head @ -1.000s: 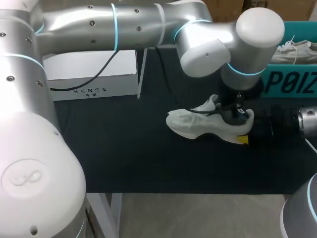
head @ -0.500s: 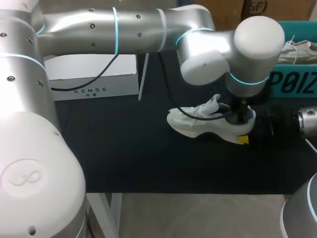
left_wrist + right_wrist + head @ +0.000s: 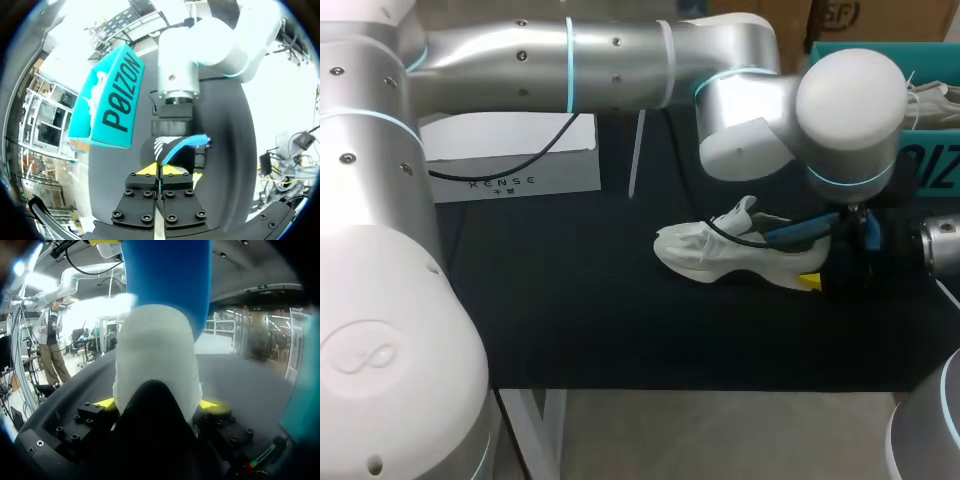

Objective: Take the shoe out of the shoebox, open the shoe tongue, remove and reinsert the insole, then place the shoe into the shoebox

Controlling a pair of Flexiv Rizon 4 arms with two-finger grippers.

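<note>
Left claw [image 3: 159, 171] clamped on blue insole [image 3: 182, 144] | right claw [image 3: 156, 403] gripping shoe [image 3: 155, 355] heel | black table [image 3: 570, 300], teal shoebox [image 3: 930, 170] far right

The shoe [image 3: 730, 250] is lying on the table [image 3: 570, 330], right of the middle, toe pointing left. The insole [image 3: 800, 232] is sticking out of its heel end, pinched in the left gripper [image 3: 160, 172]. The right gripper [image 3: 157, 402] is clasping the heel from the right. The shoebox [image 3: 930, 170] is standing behind, at the right, and a box [image 3: 510, 160] is sitting at the rear left.
</note>
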